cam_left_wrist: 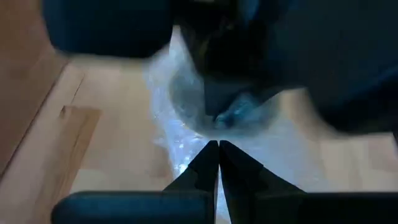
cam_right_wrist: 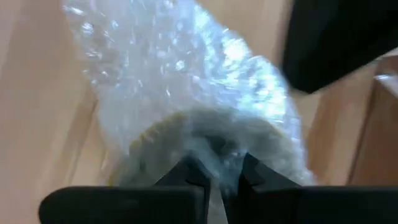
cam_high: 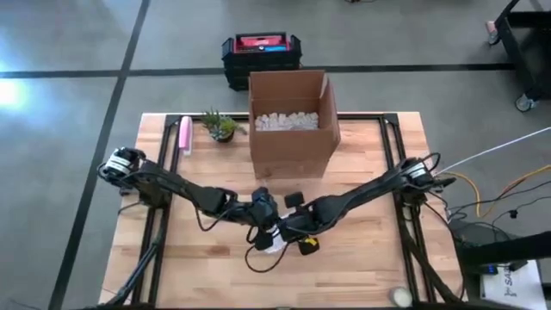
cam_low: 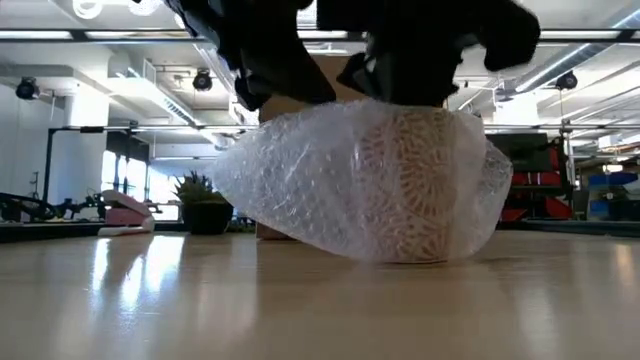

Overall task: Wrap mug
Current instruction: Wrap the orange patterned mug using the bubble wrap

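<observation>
Wooden table [cam_high: 181, 258]: bubble-wrapped mug [cam_low: 400, 185] directly under both hands (left hand [cam_left_wrist: 217, 149] clenched; right hand [cam_right_wrist: 214, 177] pinching wrap).

Bright overhead ceiling lights [cam_low: 560, 35]; glare streaks on table [cam_low: 150, 300]. Wrist views blurred. Bubble wrap [cam_right_wrist: 180, 74] sparkles, out of focus.

I see a mug [cam_low: 415, 180] that is cream with a brown lacy pattern. The bubble wrap [cam_low: 300, 180] around it is clear and shiny with little round bumps. My two arms are black. The table [cam_high: 198, 267] is light wood with stripes. The box [cam_high: 293, 120] is brown with white bits inside. The little plant [cam_high: 221, 127] is green.
</observation>
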{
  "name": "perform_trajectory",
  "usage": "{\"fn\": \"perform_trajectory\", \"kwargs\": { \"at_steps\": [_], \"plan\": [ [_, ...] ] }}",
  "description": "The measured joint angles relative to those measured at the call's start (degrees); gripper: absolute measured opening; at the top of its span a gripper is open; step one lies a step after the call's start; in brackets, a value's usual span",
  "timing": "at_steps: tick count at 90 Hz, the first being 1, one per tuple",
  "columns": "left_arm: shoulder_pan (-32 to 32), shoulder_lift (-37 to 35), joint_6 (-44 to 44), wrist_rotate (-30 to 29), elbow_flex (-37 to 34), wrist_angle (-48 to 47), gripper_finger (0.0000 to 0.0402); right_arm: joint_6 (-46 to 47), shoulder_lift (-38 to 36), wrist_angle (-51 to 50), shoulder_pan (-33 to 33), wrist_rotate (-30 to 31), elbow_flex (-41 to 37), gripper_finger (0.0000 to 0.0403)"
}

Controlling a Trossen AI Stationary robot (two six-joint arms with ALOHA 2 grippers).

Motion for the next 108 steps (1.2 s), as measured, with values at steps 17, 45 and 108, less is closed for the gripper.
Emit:
{"fn": "perform_trajectory", "kwargs": {
  "at_steps": [17,45,108],
  "plan": [
    [-2.1,-1.8,-4.1,1.4,-0.2,-10.1,0.0000,1.5,-0.4,-0.3,0.0,-0.3,-0.1,0.0008],
    [-3.1,5.4,-3.5,3.9,-2.8,2.4,0.0000,2.2,-1.8,0.8,0.0,-0.5,-0.3,0.0008],
    [0.5,7.6,1.6,1.7,0.2,11.6,0.0000,2.1,-1.8,2.3,0.1,-1.2,-0.8,0.0008]
  ]
}}
